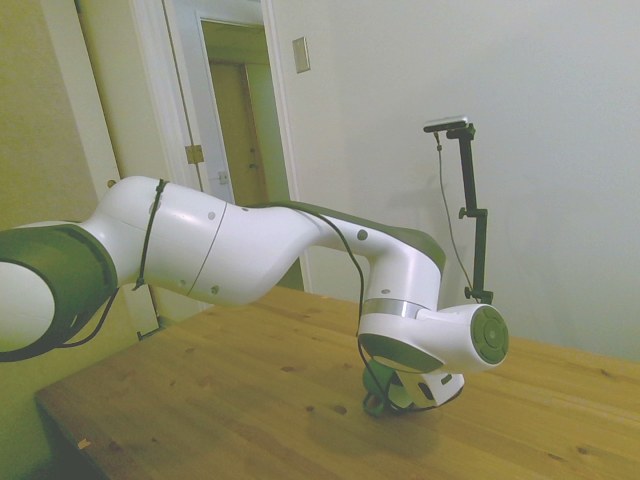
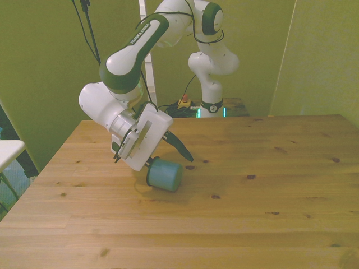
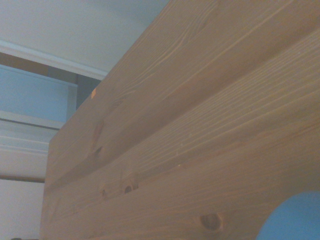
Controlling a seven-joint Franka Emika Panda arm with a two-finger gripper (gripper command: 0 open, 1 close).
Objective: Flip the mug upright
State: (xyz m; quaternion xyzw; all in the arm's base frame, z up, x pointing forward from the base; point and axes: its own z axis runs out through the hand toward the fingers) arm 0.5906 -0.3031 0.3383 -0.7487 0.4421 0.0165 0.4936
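Wooden planks of the counter [image 2: 269, 185] fill the foreground in the front view, bare and knotty on the side nearest that camera. Further in, toward the front view's left, the mug [image 2: 165, 175] lies tipped on its side, its closed teal bottom facing that camera and its mouth turned back toward my wrist. It looks to be at or just above the boards; I cannot tell whether it touches them. In the wrist view only a blue curved edge of the mug [image 3: 292, 217] shows, against the grain.

My gripper [image 2: 152, 163] is right at the mug's mouth end, tilted steeply. It is not holding the rim: my fingers are open, spread apart beside the mug. From the side, my wrist hangs low over the counter [image 1: 200, 400] and covers the mug.

Judging by the tilt, the flip is partway: the mug is neither mouth-down nor upright. Gripping it, turning it mouth-up, setting it down and letting go remain. Behind stand the wall and a doorway [image 1: 240, 120].
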